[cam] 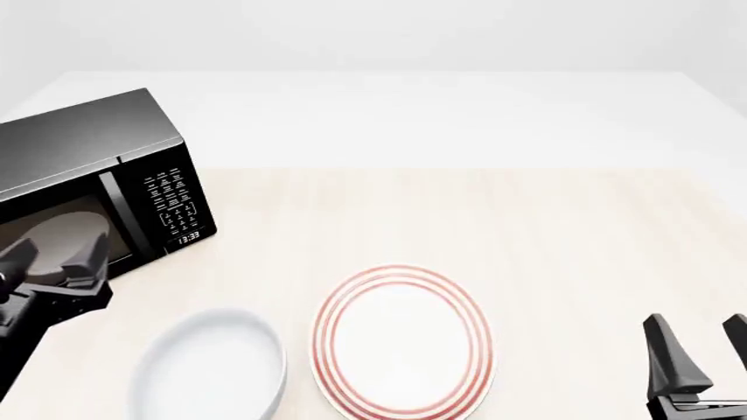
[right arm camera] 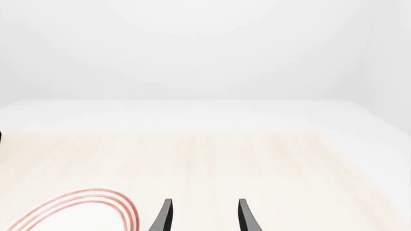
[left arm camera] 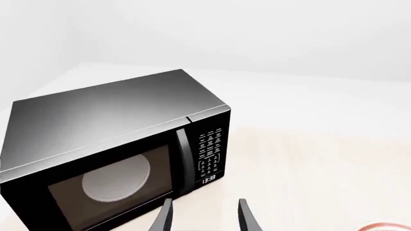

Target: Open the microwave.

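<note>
The microwave (cam: 82,149) is a glossy black box at the table's far left, its door shut. Its vertical bar handle (cam: 114,219) runs between the dark glass and the keypad (cam: 173,203). In the left wrist view the microwave (left arm camera: 109,125) takes up the left half of the frame, with the white turntable (left arm camera: 117,176) showing through the glass beside the handle (left arm camera: 184,161). My left gripper (cam: 52,258) is open just in front of the door, nothing between its fingers (left arm camera: 163,219). My right gripper (cam: 701,346) is open at the near right corner, far from the oven.
A red-ringed white plate (cam: 403,341) lies at the near middle of the table, also visible in the right wrist view as the plate (right arm camera: 77,211). A white bowl (cam: 210,367) sits to its left, close to my left arm. Pale wood tabletop (cam: 467,219) stretches beyond them.
</note>
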